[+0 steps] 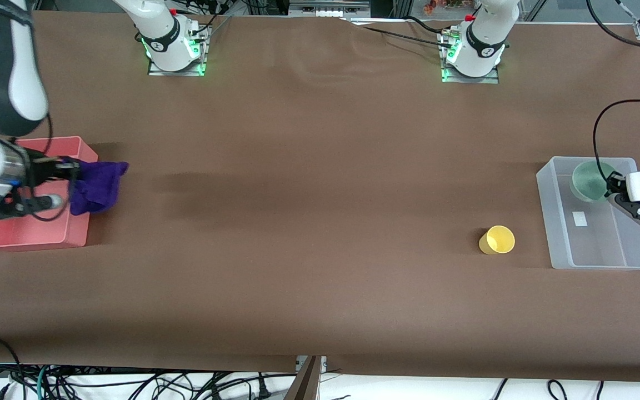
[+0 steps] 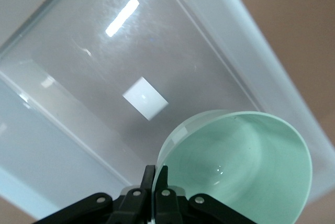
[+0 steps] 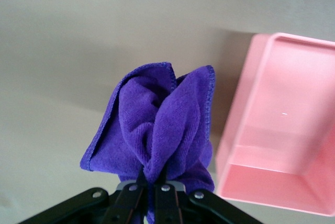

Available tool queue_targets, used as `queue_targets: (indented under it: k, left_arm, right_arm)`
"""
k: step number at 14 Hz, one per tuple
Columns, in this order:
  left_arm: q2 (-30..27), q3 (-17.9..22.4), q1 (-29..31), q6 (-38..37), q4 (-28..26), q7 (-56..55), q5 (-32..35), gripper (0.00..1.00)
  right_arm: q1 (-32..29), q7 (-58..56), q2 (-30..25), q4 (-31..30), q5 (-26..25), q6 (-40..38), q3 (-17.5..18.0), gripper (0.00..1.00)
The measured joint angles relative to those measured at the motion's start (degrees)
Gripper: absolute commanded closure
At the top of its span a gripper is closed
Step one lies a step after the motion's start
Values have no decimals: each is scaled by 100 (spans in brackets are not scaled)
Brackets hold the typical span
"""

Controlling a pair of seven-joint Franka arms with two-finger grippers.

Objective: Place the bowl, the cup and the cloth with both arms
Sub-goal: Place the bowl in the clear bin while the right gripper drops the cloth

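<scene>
- Two carries are in hand at once: each arm holds one item over or beside its bin, and judging by this, only the left is at the release step.
- Left gripper point(image 1: 615, 188), over the clear bin point(image 1: 559, 222) at the left arm's end of the table, is clamped on the rim of the bowl point(image 1: 591, 179), which hangs tilted above the bin floor; next it should lower and let go.
- Right gripper point(image 1: 73, 173) pinches the cloth point(image 1: 98, 186), bunched and drooping over the edge of the pink bin point(image 1: 20, 236); whether it clears the wall is hard to tell.
- Next for the right arm: shift over the bin interior, then release.
- Cup point(image 1: 498, 240) lies on the table beside the clear bin, not yet picked up.
</scene>
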Motion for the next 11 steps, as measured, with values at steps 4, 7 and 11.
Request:
queue_targets:
  k: [4, 7, 11]
  left_arm:
    - [530, 0, 139, 685, 26, 3, 0, 87]
    - [684, -5, 189, 750, 89, 14, 0, 0]
    - [640, -21, 196, 738, 199, 53, 0, 0]
  right_arm:
    - [-112, -1269, 33, 26, -13, -24, -733, 100]
    - [-203, -1848, 73, 27, -36, 25, -1094, 100]
    - [-336, -2223, 221, -21, -96, 381, -1254, 100]
